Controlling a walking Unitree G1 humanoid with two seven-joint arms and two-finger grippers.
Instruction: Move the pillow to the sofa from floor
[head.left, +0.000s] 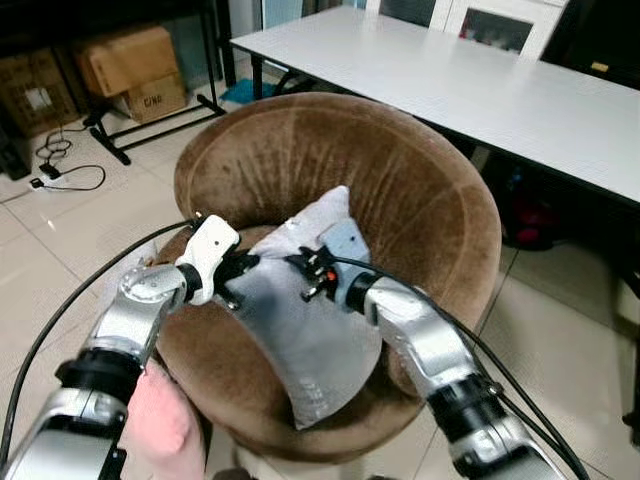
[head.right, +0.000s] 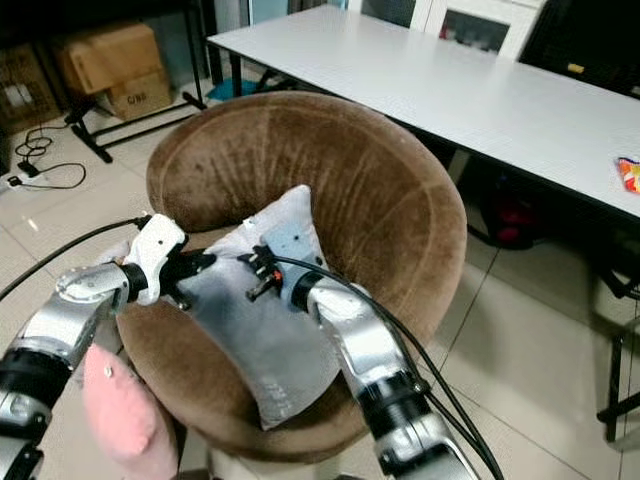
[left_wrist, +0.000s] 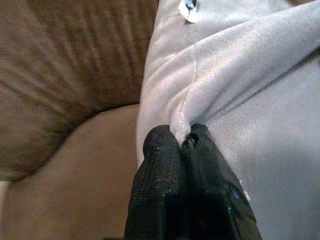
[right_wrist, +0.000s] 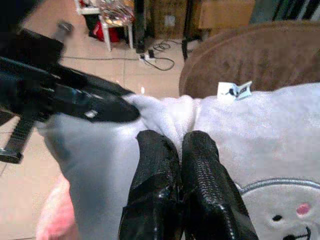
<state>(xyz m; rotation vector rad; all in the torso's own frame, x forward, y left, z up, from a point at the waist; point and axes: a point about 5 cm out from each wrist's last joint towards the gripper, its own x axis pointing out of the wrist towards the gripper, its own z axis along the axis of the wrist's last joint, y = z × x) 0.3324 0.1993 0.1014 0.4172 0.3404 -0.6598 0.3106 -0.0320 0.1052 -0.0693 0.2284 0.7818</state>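
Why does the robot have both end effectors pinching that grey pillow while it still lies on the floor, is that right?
Not quite: the grey pillow is not on the floor. It lies in the seat of the brown round sofa, as the left eye view shows. The rest holds: the left end effector and the right end effector are both shut on the pillow's fabric.

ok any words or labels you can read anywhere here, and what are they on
Nothing reads for certain.
Lower cardboard box: dark print, perhaps "GINO", too blurred to be sure.
Box at far left: white label, text too small.
Pillow tag: dark marks, unreadable.
Pillow front: a stitched face, no words.
Both hands are pinched shut on the pillow: left hand, right hand.
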